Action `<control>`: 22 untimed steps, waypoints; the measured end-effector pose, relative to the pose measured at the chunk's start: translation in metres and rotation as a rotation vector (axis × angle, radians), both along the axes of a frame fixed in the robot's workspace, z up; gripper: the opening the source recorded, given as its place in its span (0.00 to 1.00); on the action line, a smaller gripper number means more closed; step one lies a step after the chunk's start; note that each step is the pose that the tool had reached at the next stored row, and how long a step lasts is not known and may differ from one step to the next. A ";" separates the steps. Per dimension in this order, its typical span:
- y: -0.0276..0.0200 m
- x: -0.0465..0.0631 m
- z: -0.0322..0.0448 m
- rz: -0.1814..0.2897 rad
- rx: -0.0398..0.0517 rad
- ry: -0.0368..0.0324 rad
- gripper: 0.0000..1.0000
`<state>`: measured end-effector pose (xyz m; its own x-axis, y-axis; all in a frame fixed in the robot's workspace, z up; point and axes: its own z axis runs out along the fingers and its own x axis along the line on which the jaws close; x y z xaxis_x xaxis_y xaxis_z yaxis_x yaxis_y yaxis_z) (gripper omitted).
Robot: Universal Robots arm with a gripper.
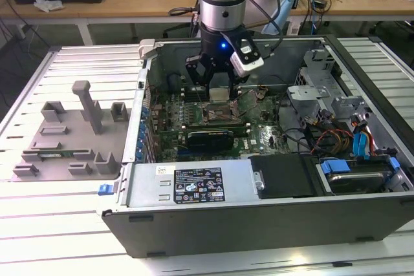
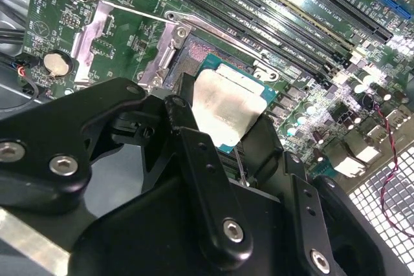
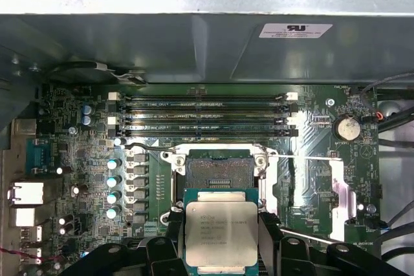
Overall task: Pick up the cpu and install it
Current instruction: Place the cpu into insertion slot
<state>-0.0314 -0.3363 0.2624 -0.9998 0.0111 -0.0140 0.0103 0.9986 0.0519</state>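
Exterior view: arm vertical; end effector (image 1: 218,97) clamps cpu (image 1: 218,92) near socket (image 1: 218,116).

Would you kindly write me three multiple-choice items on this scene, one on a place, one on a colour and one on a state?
1. Where is the flat square silver-topped cpu?
A. lying on a red cloth
B. between the black fingers
C. seated in the socket

2. What colour is the large circuit board?
A. red
B. white
C. green

3. How is the silver-framed square socket?
A. open and empty
B. holding a chip
C. under a heatsink

Answers:
1. B, the fingers clamp two of its sides.
2. C, green shows all around the socket.
3. A, its bare contact field is in plain sight.
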 end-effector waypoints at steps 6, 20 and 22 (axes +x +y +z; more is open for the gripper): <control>0.0000 0.000 -0.0001 -0.048 0.0002 0.0000 0.54; 0.0000 0.000 -0.0005 -0.404 0.0002 0.0000 0.54; 0.0000 0.000 -0.0006 -0.469 0.0002 -0.0001 0.54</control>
<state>-0.0312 -0.3363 0.2618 -0.8867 0.4622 -0.0140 0.4609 0.8859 0.0521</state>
